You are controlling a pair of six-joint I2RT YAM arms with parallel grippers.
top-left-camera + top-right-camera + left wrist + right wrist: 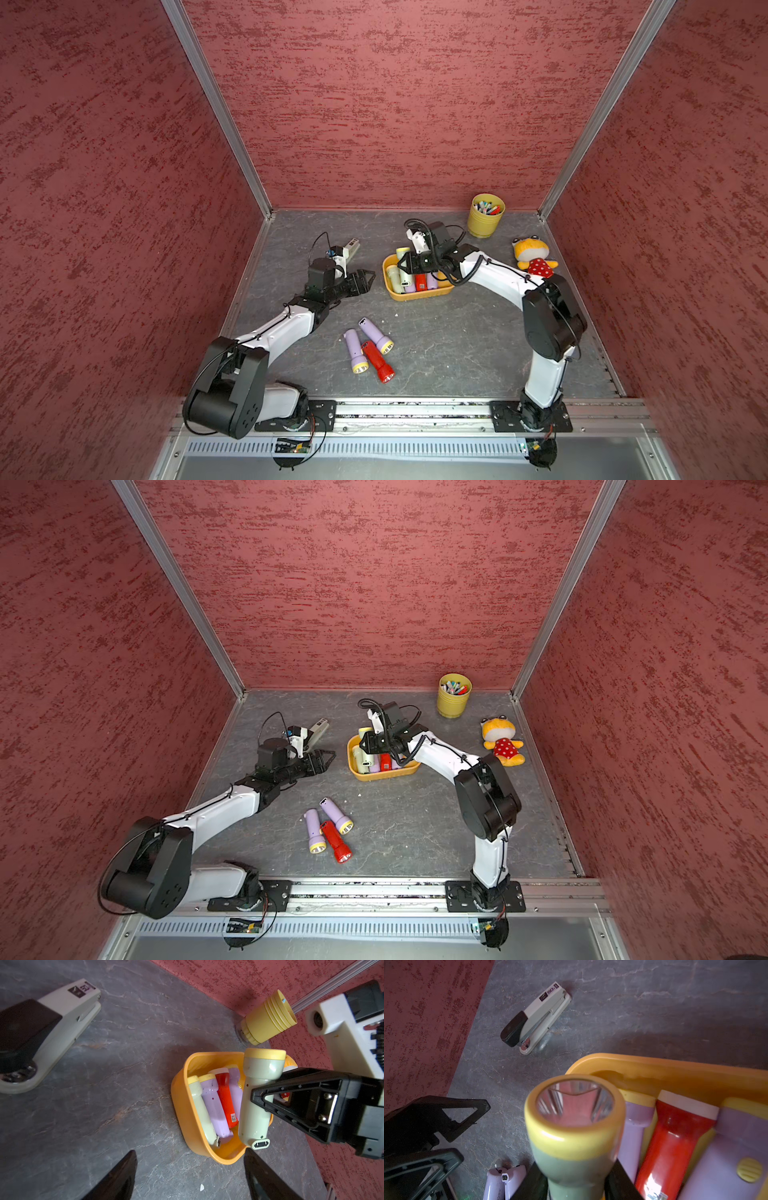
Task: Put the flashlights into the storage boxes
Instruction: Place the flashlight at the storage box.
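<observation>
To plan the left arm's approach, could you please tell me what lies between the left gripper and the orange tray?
Only bare grey tabletop lies between the left gripper and the orange tray, as both top views show.

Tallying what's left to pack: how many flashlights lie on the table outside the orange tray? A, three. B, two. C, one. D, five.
A: a lilac flashlight, a second lilac flashlight and a red flashlight lie together on the table, apart from the orange tray.
</observation>
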